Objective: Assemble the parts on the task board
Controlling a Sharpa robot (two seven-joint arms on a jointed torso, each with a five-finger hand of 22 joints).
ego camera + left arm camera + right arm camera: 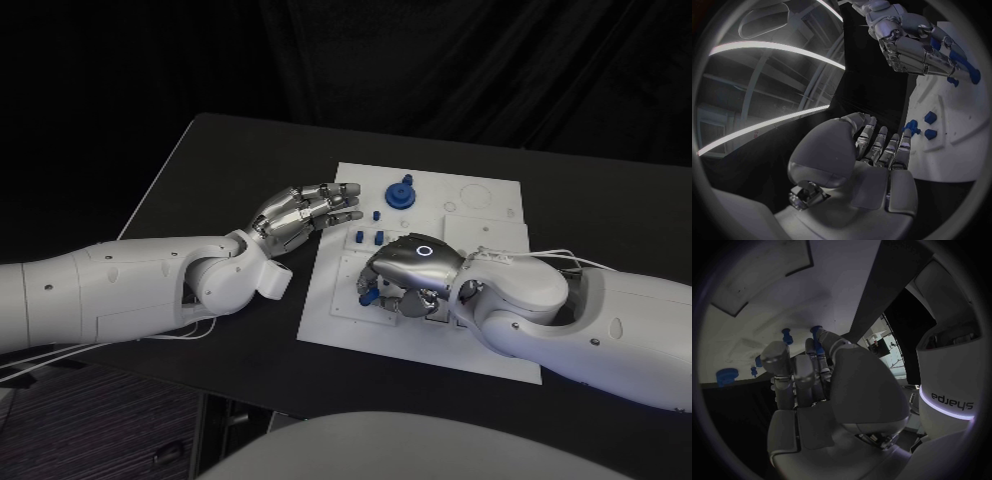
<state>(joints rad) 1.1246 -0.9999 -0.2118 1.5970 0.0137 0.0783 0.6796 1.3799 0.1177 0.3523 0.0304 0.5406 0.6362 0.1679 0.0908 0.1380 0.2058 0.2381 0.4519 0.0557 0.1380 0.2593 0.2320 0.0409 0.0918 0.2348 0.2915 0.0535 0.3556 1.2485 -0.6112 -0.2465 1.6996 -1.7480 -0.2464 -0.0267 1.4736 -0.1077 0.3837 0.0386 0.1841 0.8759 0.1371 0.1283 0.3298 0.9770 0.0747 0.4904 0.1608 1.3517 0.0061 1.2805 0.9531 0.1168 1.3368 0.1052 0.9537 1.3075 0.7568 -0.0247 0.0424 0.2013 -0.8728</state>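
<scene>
The white task board point(483, 205) lies in the middle of the black table. My right hand point(408, 275) is curled down over the board's near left part, and its fingertips pinch a small blue part point(371, 296); the left wrist view shows this blue part point(962, 62) along those fingers. My left hand point(303, 215) hovers at the board's left edge, fingers spread and holding nothing. A large blue round part with a knob point(400, 192) stands near the board's far edge. Small blue pegs point(369, 237) stand between the two hands.
The table's left edge point(152, 195) runs close behind my left arm. More small blue pegs point(787, 335) stand on the board point(786, 290) beyond my right hand's fingertips point(817, 342). The board's right half carries pale outlines and a raised white plate.
</scene>
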